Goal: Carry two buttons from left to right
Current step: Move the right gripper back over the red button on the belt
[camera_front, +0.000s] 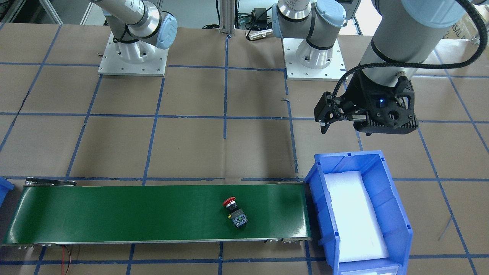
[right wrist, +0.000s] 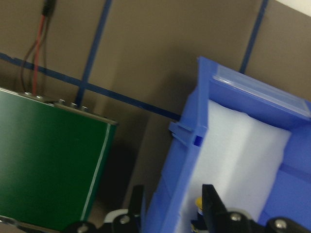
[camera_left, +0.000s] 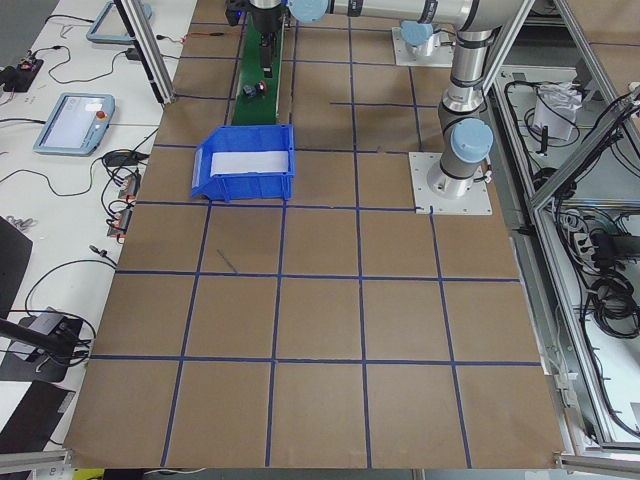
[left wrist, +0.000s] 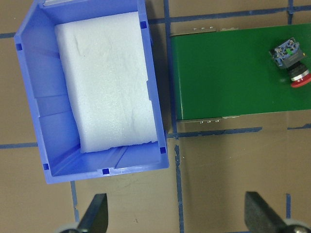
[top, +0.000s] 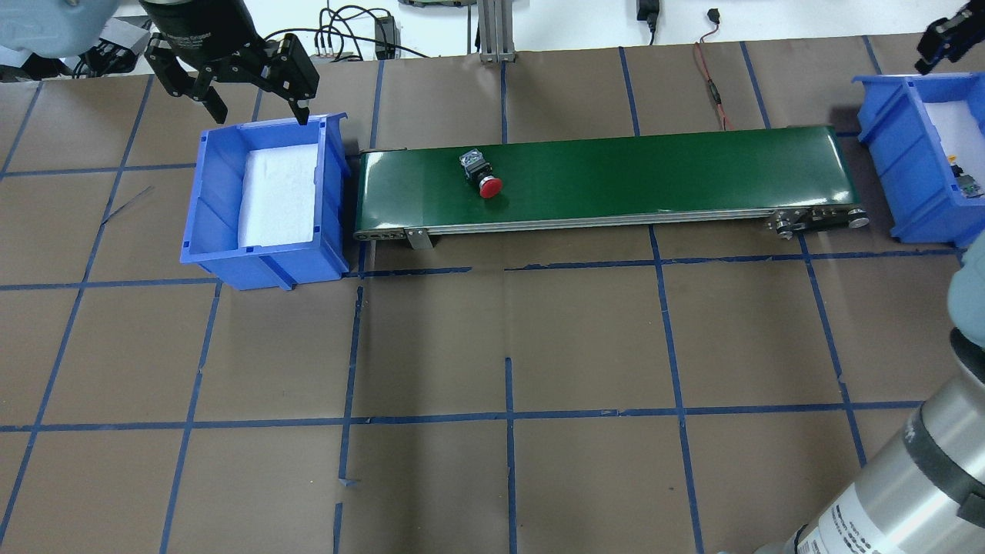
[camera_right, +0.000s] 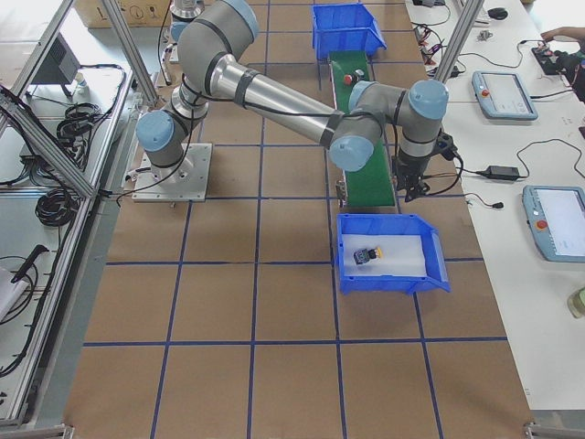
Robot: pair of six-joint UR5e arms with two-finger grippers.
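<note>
The red button (camera_front: 233, 209) lies on the green belt (camera_front: 114, 214) near the left bin (top: 262, 261), probably so the belt carries it rightward. The yellow button (camera_right: 367, 254) already rests in the right bin (camera_right: 393, 283). Left fingers (left wrist: 97, 213) and right fingers (right wrist: 210, 204) both stand apart, holding nothing.

Left end effector (top: 260, 105) and right (right wrist: 173, 208) open

Our left arm (camera_front: 397, 42) and right arm (camera_front: 128, 13) are silver with pale-blue joint caps (camera_front: 167, 28) on white screwed base plates (camera_front: 110, 65). Our black left gripper (top: 258, 109) carries a braided cable (camera_front: 339, 83) and a blue light (camera_front: 380, 102).
</note>
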